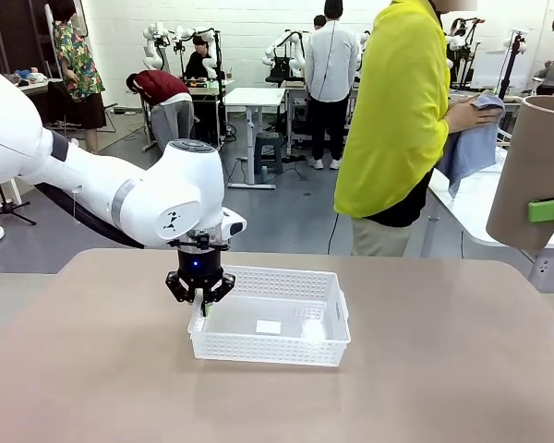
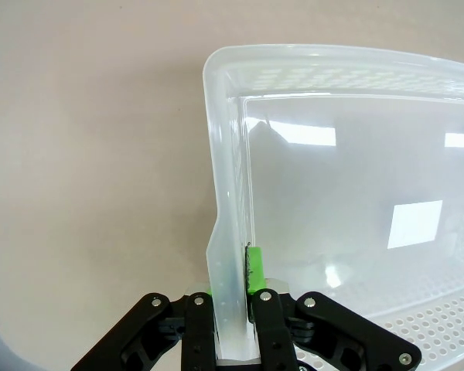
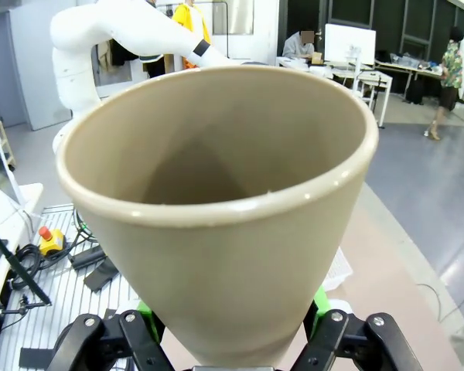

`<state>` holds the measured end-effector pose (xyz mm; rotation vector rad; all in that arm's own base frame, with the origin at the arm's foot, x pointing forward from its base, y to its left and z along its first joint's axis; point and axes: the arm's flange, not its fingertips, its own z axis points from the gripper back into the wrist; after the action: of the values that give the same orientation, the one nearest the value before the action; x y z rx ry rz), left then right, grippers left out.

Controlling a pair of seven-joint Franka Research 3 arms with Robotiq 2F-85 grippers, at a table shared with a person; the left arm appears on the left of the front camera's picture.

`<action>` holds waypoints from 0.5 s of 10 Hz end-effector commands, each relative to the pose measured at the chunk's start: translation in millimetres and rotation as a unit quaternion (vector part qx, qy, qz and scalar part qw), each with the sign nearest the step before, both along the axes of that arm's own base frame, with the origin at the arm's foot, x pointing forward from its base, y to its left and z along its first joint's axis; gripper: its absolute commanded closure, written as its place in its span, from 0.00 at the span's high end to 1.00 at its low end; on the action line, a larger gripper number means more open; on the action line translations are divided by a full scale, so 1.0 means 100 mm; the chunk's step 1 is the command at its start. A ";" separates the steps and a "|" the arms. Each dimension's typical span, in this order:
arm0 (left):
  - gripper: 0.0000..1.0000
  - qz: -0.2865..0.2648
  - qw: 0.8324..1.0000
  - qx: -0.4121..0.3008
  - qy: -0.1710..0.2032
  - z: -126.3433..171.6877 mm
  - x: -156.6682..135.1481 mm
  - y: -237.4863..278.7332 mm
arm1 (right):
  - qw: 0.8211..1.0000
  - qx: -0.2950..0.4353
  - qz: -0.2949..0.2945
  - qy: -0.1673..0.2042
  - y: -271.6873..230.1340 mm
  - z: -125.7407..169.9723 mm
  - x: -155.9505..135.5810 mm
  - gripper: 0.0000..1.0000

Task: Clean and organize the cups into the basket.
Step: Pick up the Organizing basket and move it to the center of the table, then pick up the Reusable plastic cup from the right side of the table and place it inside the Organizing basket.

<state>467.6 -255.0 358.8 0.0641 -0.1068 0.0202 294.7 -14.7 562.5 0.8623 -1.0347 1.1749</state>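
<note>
Nearest: tan cup, raised at the right edge of the front view. The right claw has its green pads clamped on the cup's narrow end, likely presenting it for wiping.

Mid-table: white basket, no cup in it. The left claw is pinched tight on its left end wall, 1 finger inside and 1 outside, presumably to steady or shift it.

Far side: person in yellow, blue cloth in hand, just beside the cup. Contact unclear.

white lattice-mesh basket, tan-brown cup, green pads on black left tool, beige table
</note>
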 end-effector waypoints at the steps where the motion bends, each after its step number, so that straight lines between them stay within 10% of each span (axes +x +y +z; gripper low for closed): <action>1: 0.00 -0.002 1.000 0.000 0.001 -0.01 -0.01 -0.02 | 1.000 0.003 0.006 -0.006 0.00 -0.02 0.01 0.00; 2: 0.00 -0.002 1.000 0.000 0.001 -0.01 -0.01 -0.02 | 1.000 0.003 0.006 -0.006 0.00 -0.02 0.01 0.00; 3: 0.00 -0.002 1.000 0.000 0.001 -0.01 -0.01 -0.02 | 1.000 0.000 0.000 0.000 0.00 0.00 0.00 0.81; 5: 0.00 -0.002 1.000 0.000 0.001 -0.01 -0.01 -0.02 | 0.986 -0.150 0.049 0.062 0.75 0.03 0.33 0.81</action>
<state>467.2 -255.3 358.5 0.0643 -0.1060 0.0176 304.2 24.9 558.6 0.7882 -0.8907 1.2521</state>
